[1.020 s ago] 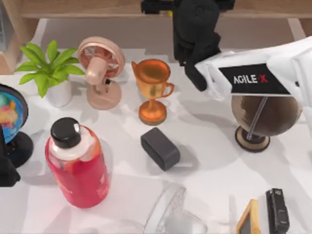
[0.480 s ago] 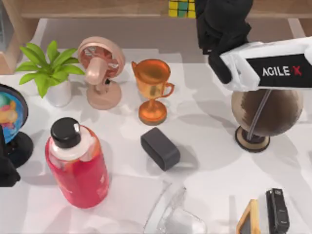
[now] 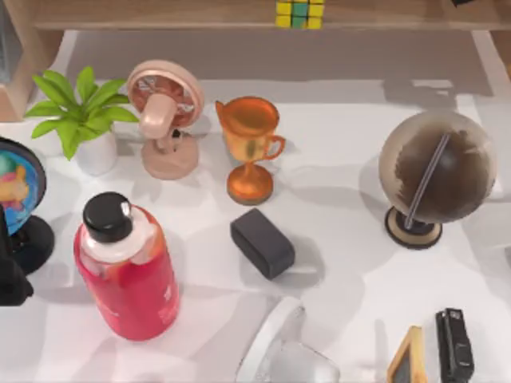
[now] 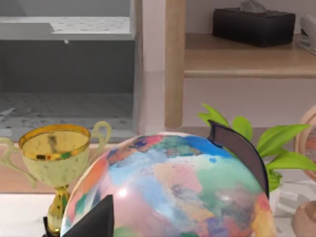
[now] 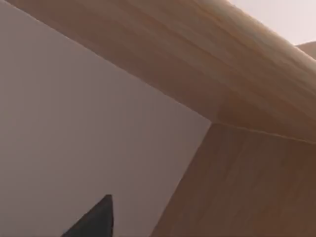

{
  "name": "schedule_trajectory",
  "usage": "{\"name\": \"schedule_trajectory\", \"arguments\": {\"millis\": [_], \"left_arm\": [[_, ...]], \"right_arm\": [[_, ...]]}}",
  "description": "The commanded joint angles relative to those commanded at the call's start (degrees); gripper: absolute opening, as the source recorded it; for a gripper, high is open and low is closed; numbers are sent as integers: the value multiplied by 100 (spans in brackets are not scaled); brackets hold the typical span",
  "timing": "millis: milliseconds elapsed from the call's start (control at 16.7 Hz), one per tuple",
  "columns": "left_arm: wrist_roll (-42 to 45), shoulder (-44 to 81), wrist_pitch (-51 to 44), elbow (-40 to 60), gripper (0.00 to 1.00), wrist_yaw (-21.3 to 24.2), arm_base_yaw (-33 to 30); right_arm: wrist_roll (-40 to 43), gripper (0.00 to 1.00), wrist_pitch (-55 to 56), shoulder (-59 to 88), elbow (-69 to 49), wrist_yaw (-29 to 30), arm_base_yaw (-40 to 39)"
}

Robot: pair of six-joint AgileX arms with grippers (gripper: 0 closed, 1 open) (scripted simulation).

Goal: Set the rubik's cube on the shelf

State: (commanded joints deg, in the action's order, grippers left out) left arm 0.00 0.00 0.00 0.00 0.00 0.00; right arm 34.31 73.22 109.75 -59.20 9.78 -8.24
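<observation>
The rubik's cube (image 3: 299,13), with yellow and green tiles, stands free on the light-brown shelf (image 3: 160,13) at the back of the table, nothing touching it. My right arm has drawn away to the back right. Its wrist view looks closely at the wooden shelf (image 5: 247,187), with one dark fingertip (image 5: 94,219) at the edge and nothing held. My left arm (image 3: 9,275) is parked at the far left beside the colourful globe (image 4: 168,192), with one dark fingertip (image 4: 94,222) showing in front of that globe.
On the white table stand a plant (image 3: 80,120), a pink fan (image 3: 166,112), an orange trophy (image 3: 249,148), a dark grey block (image 3: 262,242), a red bottle (image 3: 128,271) and a brown globe (image 3: 435,171). A wooden upright (image 3: 24,48) closes the shelf's left end.
My right arm, which stood over the shelf by the cube, has pulled back out to the right. The cube stays alone on the shelf. The left arm has not moved.
</observation>
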Motion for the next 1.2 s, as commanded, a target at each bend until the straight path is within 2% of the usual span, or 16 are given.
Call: {"name": "schedule_trajectory", "arguments": {"millis": [360, 720, 900, 1200], "left_arm": [[0, 0, 0, 0, 100, 0, 0], [0, 0, 0, 0, 100, 0, 0], [0, 0, 0, 0, 100, 0, 0], [0, 0, 0, 0, 100, 0, 0]], "right_arm": [[2190, 100, 1138, -786, 1871, -1832, 2511], [4132, 100, 1870, -637, 3073, -3615, 4624], [4835, 100, 1991, -179, 3368, -4335, 5116], [5431, 100, 1935, 632, 3437, -5034, 5126]]}}
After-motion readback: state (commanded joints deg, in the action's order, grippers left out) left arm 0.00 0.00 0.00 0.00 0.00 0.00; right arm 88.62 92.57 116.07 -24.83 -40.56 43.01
